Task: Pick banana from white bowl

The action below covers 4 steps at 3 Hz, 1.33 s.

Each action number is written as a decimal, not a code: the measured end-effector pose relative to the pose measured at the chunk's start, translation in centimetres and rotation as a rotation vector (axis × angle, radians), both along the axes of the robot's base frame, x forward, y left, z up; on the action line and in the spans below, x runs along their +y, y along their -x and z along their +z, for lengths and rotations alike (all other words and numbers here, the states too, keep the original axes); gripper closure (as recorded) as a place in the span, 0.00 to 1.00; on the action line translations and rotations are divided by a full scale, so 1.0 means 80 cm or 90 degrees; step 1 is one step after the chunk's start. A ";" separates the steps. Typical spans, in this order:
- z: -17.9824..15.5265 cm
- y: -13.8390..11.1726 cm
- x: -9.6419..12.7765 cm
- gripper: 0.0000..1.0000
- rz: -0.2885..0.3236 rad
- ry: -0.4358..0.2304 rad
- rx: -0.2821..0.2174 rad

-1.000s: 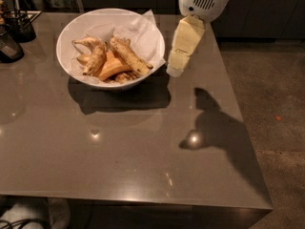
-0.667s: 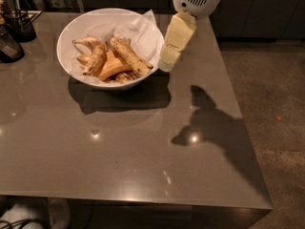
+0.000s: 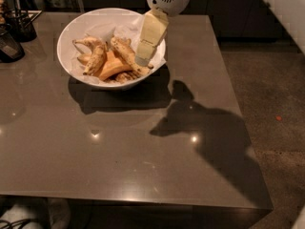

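Hovering over right side of white bowl (image 3: 90, 13) on counter (image 3: 119, 151), gripper (image 3: 143, 59) tilts down at long speckled banana (image 3: 125, 51) atop pile, probably lining up grab. Spread or pinched? Spread.

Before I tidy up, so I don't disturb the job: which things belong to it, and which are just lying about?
Job: long speckled banana, white bowl, gripper over bowl's right side.
Lying about: orange banana, short bananas, dark containers at left.

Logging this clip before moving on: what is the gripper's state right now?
Gripper: low over the right side of the white bowl, at the banana; it is open, holding nothing.
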<state>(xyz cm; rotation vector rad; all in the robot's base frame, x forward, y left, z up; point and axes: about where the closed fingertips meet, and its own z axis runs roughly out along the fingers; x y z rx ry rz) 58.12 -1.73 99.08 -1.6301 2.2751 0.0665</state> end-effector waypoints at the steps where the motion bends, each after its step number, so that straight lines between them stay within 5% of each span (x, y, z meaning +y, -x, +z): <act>1: -0.012 -0.011 0.023 0.02 -0.002 0.010 0.015; 3: -0.023 -0.029 0.047 0.33 -0.005 0.009 0.034; 4: -0.027 -0.042 0.051 0.31 -0.009 0.001 0.045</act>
